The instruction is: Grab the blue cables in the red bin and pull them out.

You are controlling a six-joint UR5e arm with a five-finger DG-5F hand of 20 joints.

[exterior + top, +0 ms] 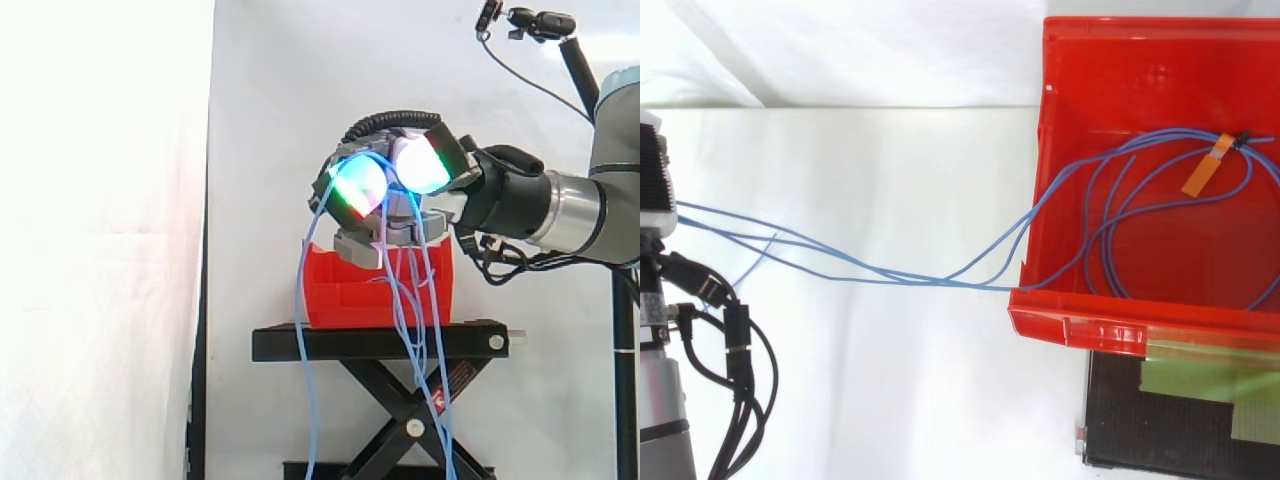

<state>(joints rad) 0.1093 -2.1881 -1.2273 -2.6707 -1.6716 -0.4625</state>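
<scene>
No legible text, small red label on black stand unreadable

Cables blue, tag orange; bin red; stand black, tape green; curtain white; hand grey; pads: green-red at 9 o'clock, white-cyan at 3 o'clock.
</scene>
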